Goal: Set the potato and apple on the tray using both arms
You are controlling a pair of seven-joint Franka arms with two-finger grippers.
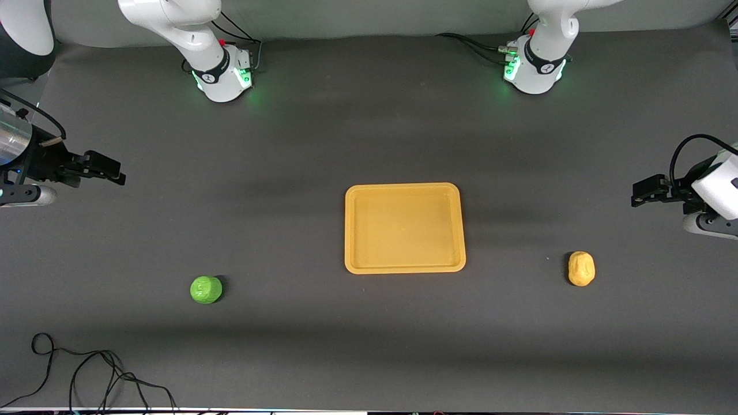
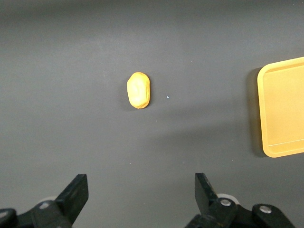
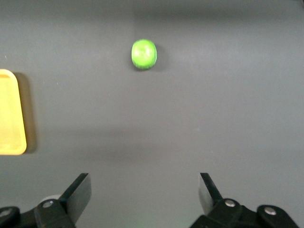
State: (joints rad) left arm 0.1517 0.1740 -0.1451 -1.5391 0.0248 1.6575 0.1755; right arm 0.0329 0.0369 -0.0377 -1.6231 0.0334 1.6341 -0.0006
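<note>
Nothing placed yet: tray [image 1: 405, 227] bare mid-table, both pickups left. Apple [image 1: 206, 289], bright green, dimpled, sits toward the right arm's end; potato [image 1: 581, 268], lumpy yellow-orange oval, toward the left arm's end, both slightly nearer the front camera than the tray. Left hand [image 1: 640, 195] and right hand [image 1: 115, 173] hover at the table's ends, fingers spread apart, empty.

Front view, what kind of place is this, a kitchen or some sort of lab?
Most likely a robotics lab bench, not a kitchen: two arm bases bolted along a dark mat-covered table, loose cable at its edge, and only a tray, an apple and a potato laid out as props.
</note>
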